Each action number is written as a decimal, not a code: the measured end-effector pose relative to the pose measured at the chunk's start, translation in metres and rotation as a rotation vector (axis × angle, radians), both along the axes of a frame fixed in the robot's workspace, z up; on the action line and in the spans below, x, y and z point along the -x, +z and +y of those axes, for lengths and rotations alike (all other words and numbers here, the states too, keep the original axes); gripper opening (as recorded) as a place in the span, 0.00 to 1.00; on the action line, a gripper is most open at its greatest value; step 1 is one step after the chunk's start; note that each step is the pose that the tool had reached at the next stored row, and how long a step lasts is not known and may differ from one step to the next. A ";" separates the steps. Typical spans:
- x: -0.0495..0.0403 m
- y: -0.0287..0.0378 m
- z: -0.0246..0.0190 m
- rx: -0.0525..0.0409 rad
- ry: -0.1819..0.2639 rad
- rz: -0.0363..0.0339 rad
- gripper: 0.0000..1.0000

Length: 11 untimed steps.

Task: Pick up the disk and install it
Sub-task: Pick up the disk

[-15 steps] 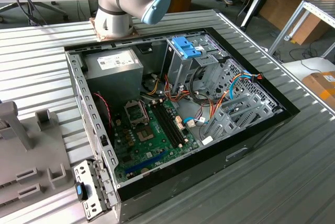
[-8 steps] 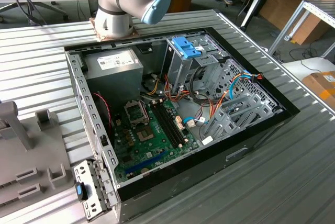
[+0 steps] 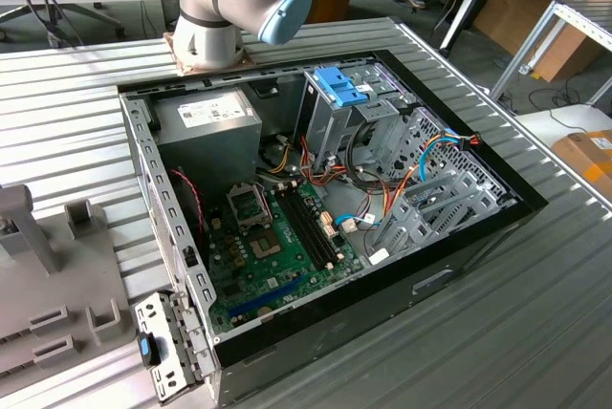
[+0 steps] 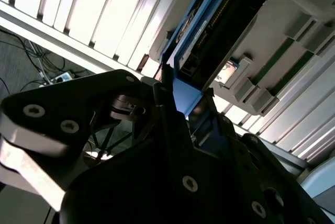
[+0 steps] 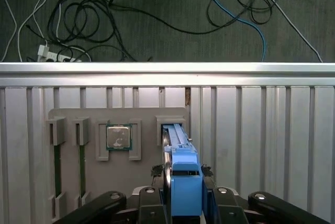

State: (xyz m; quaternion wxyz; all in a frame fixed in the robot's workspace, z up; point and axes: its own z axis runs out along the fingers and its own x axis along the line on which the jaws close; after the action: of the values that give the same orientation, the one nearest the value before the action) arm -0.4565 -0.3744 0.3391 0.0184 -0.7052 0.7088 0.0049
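In the first wrist view the disk [image 5: 185,179] stands on edge, its bright blue carrier rail facing the camera. Its far end sits in a slot of the grey holder plate [image 5: 146,116]. My gripper [image 5: 186,192] is shut on the disk, one dark finger pressed against each side. In the second wrist view the disk's [image 4: 220,30] blue frame and dark body run away from my gripper [image 4: 184,103], whose fingers clamp its near blue end.
The open computer case [image 3: 459,275] lies on the ribbed metal table, holding a motherboard [image 3: 277,247], a power-supply box [image 3: 208,118] and an upright drive cage with a blue latch [image 3: 339,84]. The holder plate also carries a processor chip [image 5: 119,136] and memory sticks [image 5: 56,166]. Cables [image 5: 104,14] lie on the floor.
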 end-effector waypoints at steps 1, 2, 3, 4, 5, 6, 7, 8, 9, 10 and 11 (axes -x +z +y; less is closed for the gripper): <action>0.0000 0.0001 0.0000 -0.0002 0.000 0.0001 0.36; 0.0000 0.0001 0.0000 -0.0003 0.000 0.0002 0.36; 0.0000 0.0001 0.0000 -0.0004 0.000 0.0002 0.36; 0.0000 0.0001 0.0000 -0.0006 0.000 0.0002 0.36; 0.0000 0.0001 0.0000 -0.0006 0.000 0.0001 0.36; 0.0000 0.0001 0.0000 -0.0007 0.000 0.0002 0.36; 0.0000 0.0001 0.0000 -0.0008 0.000 0.0002 0.36; 0.0000 0.0001 0.0000 -0.0009 0.000 0.0002 0.36; 0.0000 0.0001 0.0000 -0.0011 0.000 0.0002 0.36; 0.0000 0.0002 0.0000 -0.0011 0.000 0.0001 0.36; 0.0001 0.0013 0.0000 -0.0009 0.000 0.0005 0.36</action>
State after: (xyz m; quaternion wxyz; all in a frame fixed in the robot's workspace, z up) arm -0.4566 -0.3744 0.3404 0.0186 -0.7051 0.7088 0.0054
